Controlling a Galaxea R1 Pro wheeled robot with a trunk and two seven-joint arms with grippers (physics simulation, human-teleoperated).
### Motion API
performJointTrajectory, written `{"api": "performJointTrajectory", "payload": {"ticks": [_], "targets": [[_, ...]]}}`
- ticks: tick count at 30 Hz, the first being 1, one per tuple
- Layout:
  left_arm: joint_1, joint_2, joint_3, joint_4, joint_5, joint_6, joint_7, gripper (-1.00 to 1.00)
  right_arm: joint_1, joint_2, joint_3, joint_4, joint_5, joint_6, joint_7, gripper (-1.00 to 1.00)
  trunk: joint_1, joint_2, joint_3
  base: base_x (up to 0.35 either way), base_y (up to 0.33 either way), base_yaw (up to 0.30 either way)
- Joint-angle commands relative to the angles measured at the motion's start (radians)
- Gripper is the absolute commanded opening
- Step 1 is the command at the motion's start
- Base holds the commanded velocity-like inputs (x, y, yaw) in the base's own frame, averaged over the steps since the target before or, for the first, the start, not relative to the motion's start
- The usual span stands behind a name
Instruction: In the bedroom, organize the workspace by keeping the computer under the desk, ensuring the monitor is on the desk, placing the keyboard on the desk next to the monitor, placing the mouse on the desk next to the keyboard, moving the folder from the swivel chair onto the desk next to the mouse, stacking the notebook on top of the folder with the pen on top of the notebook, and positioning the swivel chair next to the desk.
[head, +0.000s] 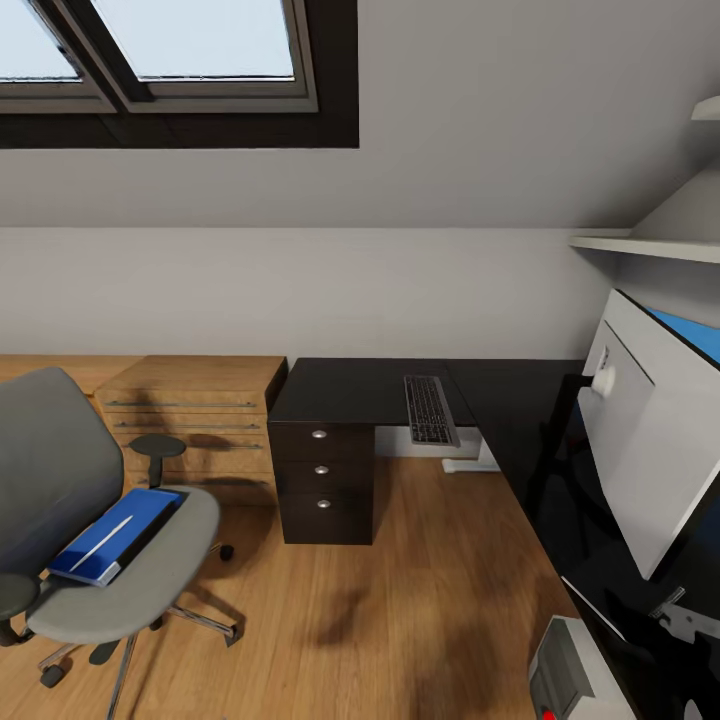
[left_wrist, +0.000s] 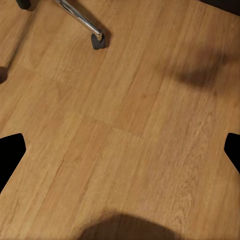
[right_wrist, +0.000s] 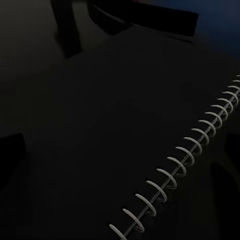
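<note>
At 5 o'clock in the head view, closest to the camera, sits the light grey boxy computer tower (head: 578, 668) with a small red light, on the wood plank floor (head: 400, 600) against the edge of the glossy black L-shaped desk (head: 350, 392). Above it, at 3 o'clock, the wide monitor (head: 650, 440) shows its pale grey back and stands on the desk's right wing. The flat black keyboard with dark grey keys (head: 431, 409) lies on the surface at about 4 o'clock from centre, near the inner corner of the L, above the black drawers with round silver knobs (head: 322, 468). At 8 o'clock the grey padded swivel chair (head: 95, 520) stands well apart from the desk, the thin bright blue folder (head: 118, 535) flat on its seat with a slim pale stick-like thing lying on it. Behind the chair is a low light-wood cabinet (head: 195, 415).

The left wrist view gives what the head view cannot – bare floor close up, with one chrome chair leg and its dark castor (left_wrist: 98, 41) at 11 o'clock. The left jaws' tips (left_wrist: 120, 150) appear as dark shapes at either edge, spread wide, nothing between them.

The right wrist view is very dark – a black spiral-bound notebook with a white wire coil (right_wrist: 180, 165) lies on the surface beneath it. The right jaws (right_wrist: 122, 152) also stand wide apart and grip nothing.
</note>
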Motion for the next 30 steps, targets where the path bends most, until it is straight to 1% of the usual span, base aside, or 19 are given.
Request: {"api": "performJointTrajectory", "payload": {"ticks": [1,30], "targets": [[-0.001,0.0,0.007,0.001,-0.005,-0.003,0.002,1.0,0.0,0.0,-0.002,0.027,-0.002,-0.002,0.011,1.0,0.0,0.0,-0.001,0.0,0.0,0.0],[-0.001,0.0,0.007,0.001,-0.005,-0.003,0.002,1.0,0.0,0.005,0.003,0.027,-0.002,-0.002,0.017,1.0,0.0,0.0,-0.001,0.0,0.0,0.0]]}}
